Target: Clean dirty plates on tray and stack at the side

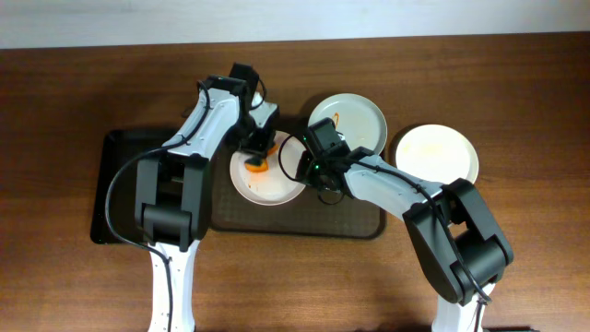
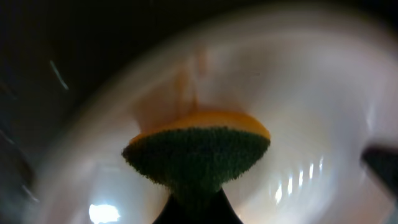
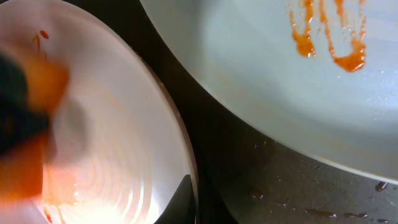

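Closest to the lens is the sponge (image 2: 199, 152), green scouring face toward the left wrist camera and yellow back against the plate. It is blurred, so I take it to be mid-scrub.

At the far left, the small black tray (image 1: 115, 175) sits on the counter (image 1: 516, 74), bare as far as I can see. Next comes the left hand (image 1: 256, 159), clamped on the sponge and pressing it onto the smeared white plate (image 1: 272, 189), which lies on the left part of the brown tray (image 1: 359, 221). Orange sauce is spread thin around the sponge.

The right hand (image 1: 318, 171) sits at that plate's right rim with its fingers together. Its dark fingertips pinch the rim between them, so it seems to pin the plate against the scrubbing.

Further right, the pale green plate (image 1: 359, 115) rests at the tray's far corner with its sauce streaks (image 3: 329, 43) unwiped, probably next in line. Off the tray, a plain white plate (image 1: 436, 152) lies alone on the counter; I judge that to be the stacking spot.
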